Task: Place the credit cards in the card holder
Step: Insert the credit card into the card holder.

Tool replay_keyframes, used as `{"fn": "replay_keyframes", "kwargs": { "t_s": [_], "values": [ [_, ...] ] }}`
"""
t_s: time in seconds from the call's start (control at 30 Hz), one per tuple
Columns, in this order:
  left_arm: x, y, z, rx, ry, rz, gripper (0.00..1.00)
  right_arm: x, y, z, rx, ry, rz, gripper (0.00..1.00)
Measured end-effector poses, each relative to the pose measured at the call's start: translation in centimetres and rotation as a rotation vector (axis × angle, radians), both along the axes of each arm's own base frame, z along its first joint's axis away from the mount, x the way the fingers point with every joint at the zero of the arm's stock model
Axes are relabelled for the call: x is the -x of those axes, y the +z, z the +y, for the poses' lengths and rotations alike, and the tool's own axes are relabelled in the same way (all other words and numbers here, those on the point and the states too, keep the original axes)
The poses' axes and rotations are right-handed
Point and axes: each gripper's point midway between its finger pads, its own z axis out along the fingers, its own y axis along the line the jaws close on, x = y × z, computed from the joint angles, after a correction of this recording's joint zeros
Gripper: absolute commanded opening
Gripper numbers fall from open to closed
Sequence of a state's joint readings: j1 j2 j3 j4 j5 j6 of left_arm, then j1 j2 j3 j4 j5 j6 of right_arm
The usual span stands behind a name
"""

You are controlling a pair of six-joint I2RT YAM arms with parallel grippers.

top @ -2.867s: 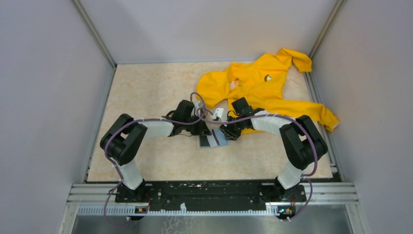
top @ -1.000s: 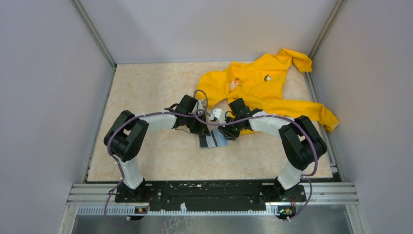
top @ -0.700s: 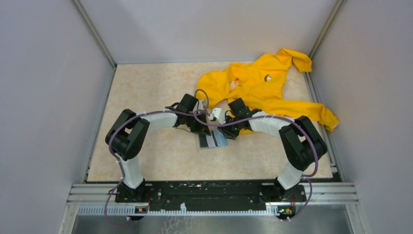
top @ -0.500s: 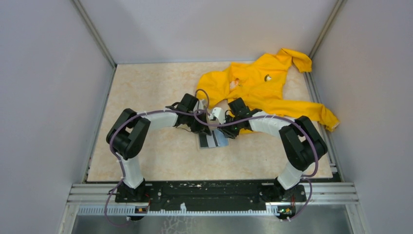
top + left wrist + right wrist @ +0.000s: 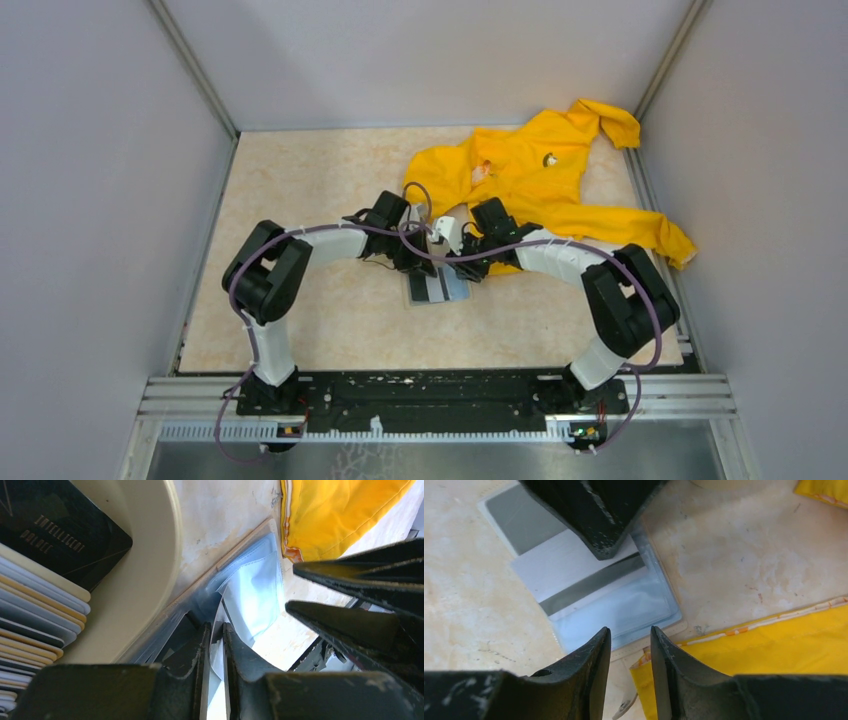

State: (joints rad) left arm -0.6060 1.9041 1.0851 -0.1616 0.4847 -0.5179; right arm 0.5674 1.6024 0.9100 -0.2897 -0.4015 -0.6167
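Card holder (image 5: 624, 615), glossy clear sleeve, mid-table; cloth (image 5: 540, 170) crowds far-right corner, your room leftward. Left gripper (image 5: 216, 630) pinches light blue card (image 5: 566, 575); right gripper (image 5: 630, 632) barely parted, empty.

A beige, marbled table top (image 5: 300, 190) is enclosed by plain grey walls (image 5: 100, 200) on the left, the back and the right. Metal rails (image 5: 197, 70) are set along the corners, and a black mounting plate (image 5: 430, 390) is fixed at the near edge. Everything is evenly lit.
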Motion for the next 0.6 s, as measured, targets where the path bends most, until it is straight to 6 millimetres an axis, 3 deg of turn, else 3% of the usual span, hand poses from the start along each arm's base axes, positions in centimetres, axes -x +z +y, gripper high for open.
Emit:
{"fn": "replay_keyframes", "kwargs": {
  "t_s": [0.13, 0.33, 0.6],
  "values": [
    [0.0, 0.0, 0.0, 0.000, -0.002, -0.001, 0.24, 1.2, 0.9, 1.3, -0.082, 0.056, 0.019, 0.32],
    [0.0, 0.0, -0.1, 0.001, -0.005, -0.008, 0.27, 4.0, 2.8, 3.9, -0.201, 0.167, 0.009, 0.07],
    [-0.1, 0.1, -0.2, 0.005, -0.013, -0.019, 0.28, 6.8, 3.3, 7.6, -0.194, 0.293, -0.052, 0.05]
  ]
}}
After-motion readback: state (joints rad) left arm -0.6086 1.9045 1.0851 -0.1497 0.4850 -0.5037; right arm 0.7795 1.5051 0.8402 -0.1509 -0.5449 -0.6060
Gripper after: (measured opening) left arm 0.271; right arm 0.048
